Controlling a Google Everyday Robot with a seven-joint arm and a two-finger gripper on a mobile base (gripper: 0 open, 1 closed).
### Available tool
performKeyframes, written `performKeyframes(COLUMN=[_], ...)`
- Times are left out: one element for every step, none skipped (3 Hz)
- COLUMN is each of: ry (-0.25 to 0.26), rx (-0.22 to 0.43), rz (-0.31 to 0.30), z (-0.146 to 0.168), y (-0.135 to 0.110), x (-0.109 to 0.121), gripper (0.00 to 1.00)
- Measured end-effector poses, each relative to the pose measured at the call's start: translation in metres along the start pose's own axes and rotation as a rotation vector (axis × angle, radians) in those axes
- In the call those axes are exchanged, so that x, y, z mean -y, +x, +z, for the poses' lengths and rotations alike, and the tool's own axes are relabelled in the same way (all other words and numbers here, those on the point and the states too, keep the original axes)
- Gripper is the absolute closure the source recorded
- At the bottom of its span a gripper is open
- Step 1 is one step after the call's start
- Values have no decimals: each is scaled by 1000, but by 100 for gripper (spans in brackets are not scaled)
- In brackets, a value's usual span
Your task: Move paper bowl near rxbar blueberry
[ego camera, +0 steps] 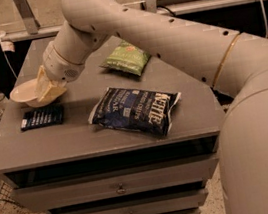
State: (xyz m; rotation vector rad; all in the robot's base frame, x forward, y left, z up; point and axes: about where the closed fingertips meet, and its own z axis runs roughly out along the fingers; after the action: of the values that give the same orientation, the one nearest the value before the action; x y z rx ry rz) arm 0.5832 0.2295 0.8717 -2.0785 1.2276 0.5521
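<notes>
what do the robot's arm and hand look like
Thick, smooth cream-white tubular arm with small dark dots along it, a thin gold ring near one joint and a banded wrist. Its tan-yellow hand is at the shallow cream paper bowl.

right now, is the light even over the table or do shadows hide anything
Camera view: dim, warmish light, no hard glare; the gap under the table top is black; the claw, letting go of the paper bowl at the table's left edge behind the rxbar blueberry, is plainly lit.
</notes>
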Motion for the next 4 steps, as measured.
performKeyframes(ry=[-4,-9,-11,-14], rx=[1,2,2,-34], rz=[-1,-3,-3,19], z=[2,5,5,-7], y=[-1,-2,-2,12], x=[-1,-2,-2,-7], gripper=[30,1,0,0])
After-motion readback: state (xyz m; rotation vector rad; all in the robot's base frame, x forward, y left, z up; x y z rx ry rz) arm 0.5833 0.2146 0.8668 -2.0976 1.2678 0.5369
